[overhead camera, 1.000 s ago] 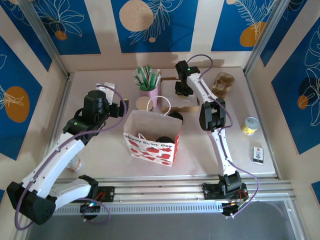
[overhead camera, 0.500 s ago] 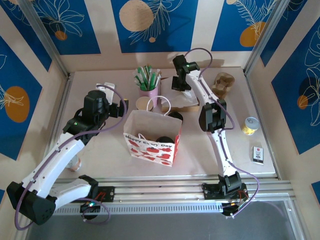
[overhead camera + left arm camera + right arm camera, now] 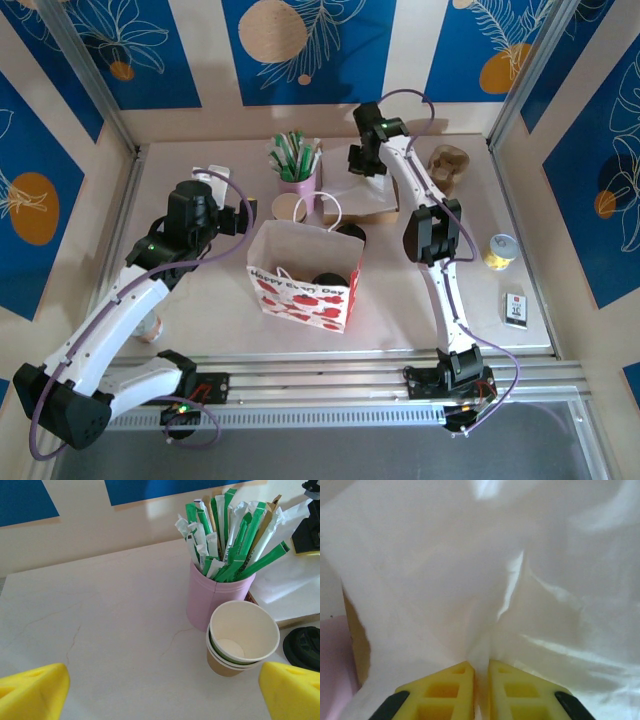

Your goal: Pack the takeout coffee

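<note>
Yellow fingertips (image 3: 35, 692) at the near edge of the left wrist view show the left jaws spread wide and empty over bare counter (image 3: 100, 620). This arm is found just where it was a second ago. Beyond it, a pink holder (image 3: 215, 597) of wrapped sticks and a stack of lidless paper cups (image 3: 243, 637) are left untouched, with a loose black lid (image 3: 305, 647) just to their right.

Near the middle, the patterned paper bag (image 3: 300, 295) stands open and a round black top is seen inside it. This is judged to be the takeout coffee (image 3: 328, 283), already packed, though its green cup is hidden by the bag wall.

Farther right and far back, the change is found. The right jaws, narrowed almost shut, are pinched on a white paper sheet (image 3: 470, 570). They have been raised and drawn back from the cardboard tray (image 3: 378, 208), so one end of the sheet is lifted off it. A napkin is probably being fetched for the bag.
</note>
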`<state>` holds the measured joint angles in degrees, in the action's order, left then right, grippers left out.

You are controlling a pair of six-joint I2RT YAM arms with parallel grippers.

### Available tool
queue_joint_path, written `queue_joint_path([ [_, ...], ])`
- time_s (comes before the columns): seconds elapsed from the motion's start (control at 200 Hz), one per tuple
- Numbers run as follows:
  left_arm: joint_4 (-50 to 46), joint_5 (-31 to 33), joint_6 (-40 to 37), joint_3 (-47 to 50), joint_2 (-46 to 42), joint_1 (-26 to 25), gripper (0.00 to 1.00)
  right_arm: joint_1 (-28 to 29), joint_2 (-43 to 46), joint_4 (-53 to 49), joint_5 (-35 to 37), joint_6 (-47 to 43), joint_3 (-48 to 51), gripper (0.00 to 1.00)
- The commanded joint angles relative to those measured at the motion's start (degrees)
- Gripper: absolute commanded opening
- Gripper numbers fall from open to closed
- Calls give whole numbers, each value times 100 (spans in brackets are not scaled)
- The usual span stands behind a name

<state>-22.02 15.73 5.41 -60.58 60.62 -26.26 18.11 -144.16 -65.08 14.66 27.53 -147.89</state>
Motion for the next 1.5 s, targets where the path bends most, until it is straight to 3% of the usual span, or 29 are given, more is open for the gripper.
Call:
queue_joint_path([
  [0.0,19,81,-111,-13,11,49,97,-35,287,54,-369,-19,106,14],
  [0.115,15,86,-119,-13,11,51,97,-39,316,150,-532,-59,237,12],
  [0.285,13,73,-119,-21,11,51,97,-42,357,180,-508,-72,348,0],
  [0.48,7,62,-119,-29,11,51,97,-143,910,187,-265,-37,617,0],
  [0.785,22,13,-94,-28,-103,51,97,-549,3772,1294,-735,316,2913,0],
  [0.985,40,-26,-40,-15,-147,51,97,-361,6015,2262,-1215,508,4695,0],
  [1.09,46,-64,-9,-13,-182,51,97,138,6981,2531,-1309,313,5296,0],
  [1.285,53,-52,13,1,-224,51,97,1834,8236,2885,-560,67,6366,0],
  [1.496,60,-27,22,21,-226,51,97,3720,8528,3512,706,-78,7443,0],
])
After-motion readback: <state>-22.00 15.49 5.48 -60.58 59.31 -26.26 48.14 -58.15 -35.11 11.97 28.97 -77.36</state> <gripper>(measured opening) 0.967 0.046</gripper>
